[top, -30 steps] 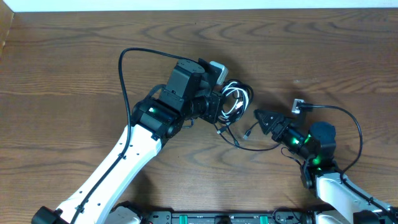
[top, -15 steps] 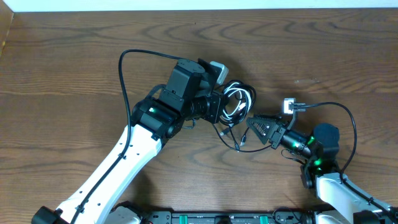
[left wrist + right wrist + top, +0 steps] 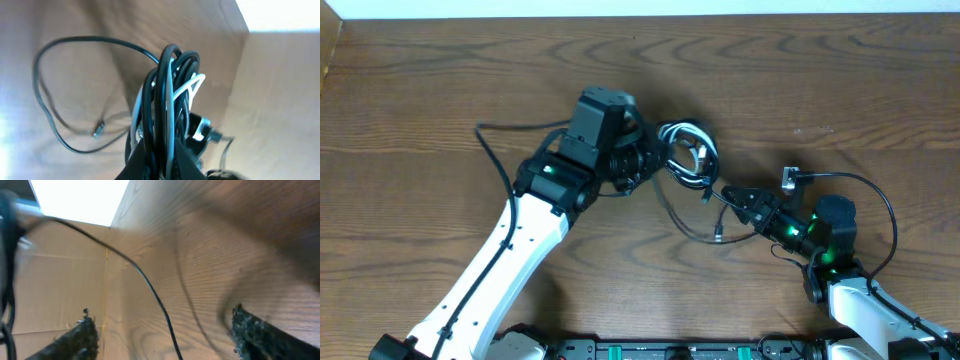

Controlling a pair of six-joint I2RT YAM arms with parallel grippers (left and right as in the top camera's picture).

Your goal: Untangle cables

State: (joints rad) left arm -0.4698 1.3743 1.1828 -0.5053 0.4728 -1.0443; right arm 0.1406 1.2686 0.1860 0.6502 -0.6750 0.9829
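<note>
**Bundle shifted, one strand drawn out toward the right arm**

Overhead: The left gripper (image 3: 654,160) has its jaws pressed together on the cable bundle (image 3: 688,152), which is held above the table (image 3: 420,100) near its middle. Against a second ago, the left arm has swung leftward and carried the bundle with it. The right gripper (image 3: 730,197) has come in to just below and right of the bundle. A slack loop (image 3: 682,226) trails below the bundle and ends in a small plug (image 3: 718,238). Judgement: the bundle is being teased apart, but most of it is still knotted.

Left wrist: The bundle rises straight out of the closed jaws, several black cords wound tight around a white cord (image 3: 194,84). This winding is not legible from overhead. The slack loop hangs left of the bundle, above the table.

Right wrist: Both fingers (image 3: 255,332) stand wide apart. A single black strand (image 3: 150,292) passes between them, touching neither. The jaws are spread, gripping nothing. Overhead cannot confirm this.
</note>
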